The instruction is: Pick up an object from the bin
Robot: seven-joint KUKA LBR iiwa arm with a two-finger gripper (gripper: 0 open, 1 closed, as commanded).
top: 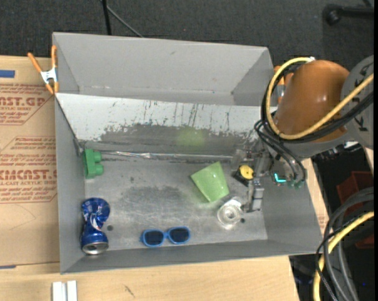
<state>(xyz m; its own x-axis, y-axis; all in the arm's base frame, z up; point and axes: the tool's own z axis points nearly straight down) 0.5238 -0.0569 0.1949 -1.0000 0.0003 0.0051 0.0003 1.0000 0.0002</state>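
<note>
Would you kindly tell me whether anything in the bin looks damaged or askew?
The blue can at the lower left is crushed and dented. The pale green cup seems to lie tipped on its side beside the gripper. Nothing else stands out.

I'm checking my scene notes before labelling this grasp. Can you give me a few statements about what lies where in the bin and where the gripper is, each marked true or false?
1. The crushed blue drink can lies in the lower-left corner of the grey metal bin, as the camera sees it. True.
2. The blue plastic sunglasses lie against the bin's far wall. False: they lie along the near edge, just right of the can.
3. The gripper is low at the bin's right side, beside a small clear round object. True.
4. The pale green plastic cup touches the small green block at the left. False: the cup lies right of the middle, near the gripper and well apart from the block.
</note>
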